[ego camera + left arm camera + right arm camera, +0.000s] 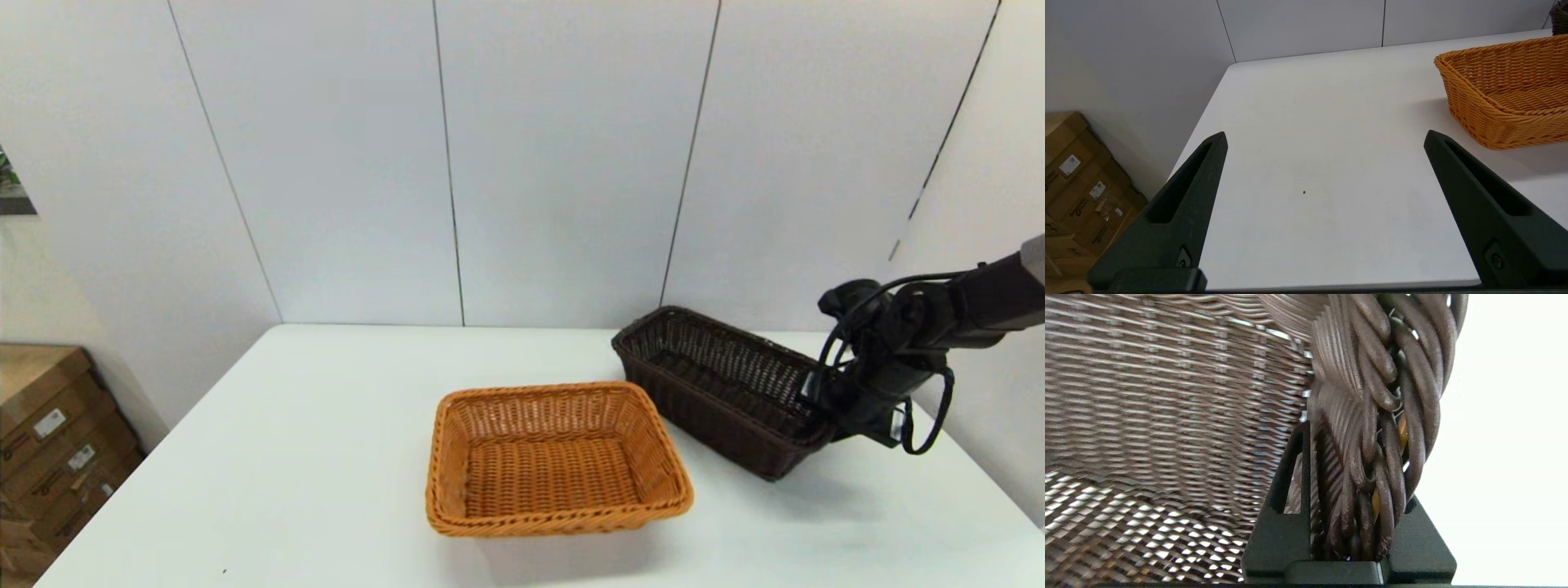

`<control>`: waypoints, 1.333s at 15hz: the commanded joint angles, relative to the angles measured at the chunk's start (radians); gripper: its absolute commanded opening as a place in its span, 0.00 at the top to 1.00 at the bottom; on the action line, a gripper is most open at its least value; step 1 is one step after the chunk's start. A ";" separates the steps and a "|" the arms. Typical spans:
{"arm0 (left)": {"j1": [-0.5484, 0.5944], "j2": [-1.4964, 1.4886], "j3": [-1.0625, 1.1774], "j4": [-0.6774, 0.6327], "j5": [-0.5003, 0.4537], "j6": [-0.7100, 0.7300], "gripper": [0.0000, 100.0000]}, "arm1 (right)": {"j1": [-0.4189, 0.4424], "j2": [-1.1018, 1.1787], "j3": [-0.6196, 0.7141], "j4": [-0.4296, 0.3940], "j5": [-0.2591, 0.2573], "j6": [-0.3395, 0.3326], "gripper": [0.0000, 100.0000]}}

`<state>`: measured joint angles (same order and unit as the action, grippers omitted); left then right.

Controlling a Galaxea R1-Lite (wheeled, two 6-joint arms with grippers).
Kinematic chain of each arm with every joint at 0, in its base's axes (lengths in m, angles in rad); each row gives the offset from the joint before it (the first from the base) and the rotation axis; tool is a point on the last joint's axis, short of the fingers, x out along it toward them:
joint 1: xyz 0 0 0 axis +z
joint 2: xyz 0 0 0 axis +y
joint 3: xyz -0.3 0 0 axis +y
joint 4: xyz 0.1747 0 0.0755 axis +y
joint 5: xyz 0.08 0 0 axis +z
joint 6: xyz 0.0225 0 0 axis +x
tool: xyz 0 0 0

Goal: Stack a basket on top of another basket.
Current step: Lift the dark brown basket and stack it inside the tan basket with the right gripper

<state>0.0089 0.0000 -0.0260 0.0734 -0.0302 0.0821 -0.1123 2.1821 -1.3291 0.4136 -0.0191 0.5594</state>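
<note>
One gripper works: your right gripper (820, 400) pinches the dark basket (718, 384) by its near end rim, right of the orange basket (555, 457); lift it level before carrying; the left gripper (1325, 139) hangs spread, parked.

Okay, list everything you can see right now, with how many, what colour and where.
dark basket: one, dark brown, table's right rear, flat
orange basket: one, orange-tan, middle of the table, flat, apart from the dark one
table: one, white, under both baskets
cardboard boxes: several, brown, on the floor left of the table
wall panels: white, behind the table
right end effector: one, black, shut on the dark basket's right-end rim
left end effector: one, black, open, at the table's near edge, left of the orange basket
</note>
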 commanded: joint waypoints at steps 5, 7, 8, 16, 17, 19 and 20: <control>0.000 -0.002 0.000 0.000 0.000 0.001 0.00 | -0.052 -0.156 -0.021 0.010 0.153 0.004 1.00; 0.002 -0.002 0.000 0.000 0.000 0.001 0.00 | -0.075 -0.171 -0.021 0.013 0.217 0.007 1.00; 0.002 -0.002 0.000 0.000 0.000 0.001 0.00 | -0.082 -0.176 -0.021 0.014 0.226 0.007 1.00; 0.000 -0.002 0.000 0.000 0.000 0.001 0.00 | -0.124 -0.259 -0.021 0.044 0.447 0.033 1.00; 0.002 -0.002 0.000 0.000 0.000 0.001 0.00 | -0.124 -0.277 -0.019 0.047 0.478 0.034 1.00; 0.000 -0.002 0.000 0.000 0.000 0.001 0.00 | -0.113 -0.309 -0.019 0.073 0.512 0.028 1.00; 0.000 -0.002 0.000 0.000 0.000 0.001 0.00 | -0.098 -0.323 -0.019 0.082 0.524 0.027 1.00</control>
<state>0.0089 0.0000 -0.0260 0.0734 -0.0306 0.0821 -0.2304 1.9055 -1.3485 0.4796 0.4857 0.5857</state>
